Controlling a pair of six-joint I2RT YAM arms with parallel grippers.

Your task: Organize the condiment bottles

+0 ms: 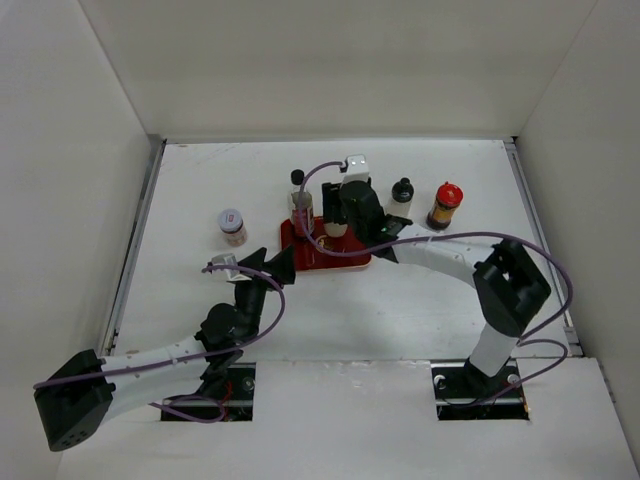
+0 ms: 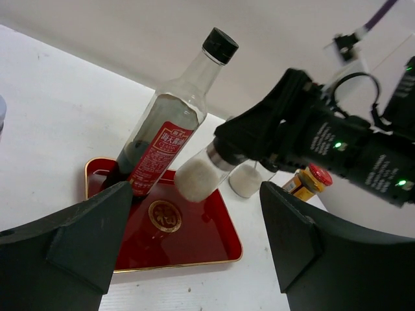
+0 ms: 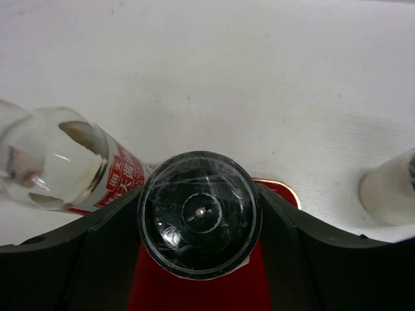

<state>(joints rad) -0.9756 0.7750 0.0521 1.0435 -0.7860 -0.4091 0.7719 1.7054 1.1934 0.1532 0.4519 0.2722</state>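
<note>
A tall clear bottle [image 1: 300,205] with a black cap and red label [image 2: 167,133] stands on the red tray [image 1: 352,258]. My right gripper [image 1: 347,212] is shut on a shaker jar [image 2: 200,175] with pale contents, gripped at its black top [image 3: 200,212] and tilted over the tray [image 2: 194,246]. My left gripper [image 1: 274,263] is open with nothing between its fingers, raised near the tray's front left corner. On the table stand a grey-capped jar [image 1: 232,226], a black-capped pale bottle [image 1: 402,196] and a red-capped jar [image 1: 445,205].
The pale bottle [image 2: 246,183] and red-capped jar [image 2: 311,181] stand right of the tray, behind my right arm. White walls close the table on the left, back and right. The right arm's purple cable [image 1: 440,238] loops over the tray's left side.
</note>
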